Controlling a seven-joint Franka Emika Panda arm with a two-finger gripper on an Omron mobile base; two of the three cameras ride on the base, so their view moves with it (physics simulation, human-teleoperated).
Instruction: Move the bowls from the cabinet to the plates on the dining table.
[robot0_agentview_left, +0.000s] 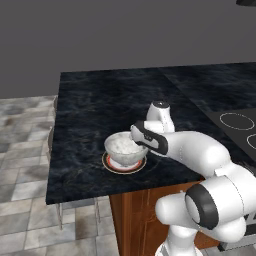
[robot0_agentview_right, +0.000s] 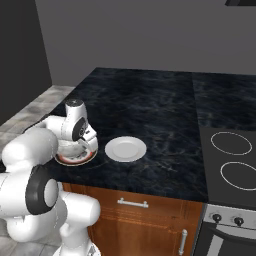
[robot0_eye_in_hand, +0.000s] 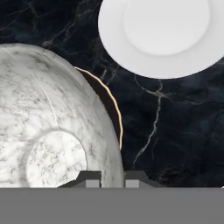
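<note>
Likely a kitchen: stove (robot0_agentview_right: 231, 162), drawers (robot0_agentview_right: 132, 203), marble top (robot0_agentview_right: 145, 105).

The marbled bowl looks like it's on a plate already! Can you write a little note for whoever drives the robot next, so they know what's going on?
Gripper: fingers straddle the near rim of the marbled bowl; whether they pinch it or have let go, I cannot tell.
Marbled bowl: sits on the orange-red plate near the front edge of the dining table.
White plate: bare, just beside it on the table.
Done: first bowl is on its plate.
Left: free the fingers if closed, lift away, then bring the second bowl to the white plate.
</note>
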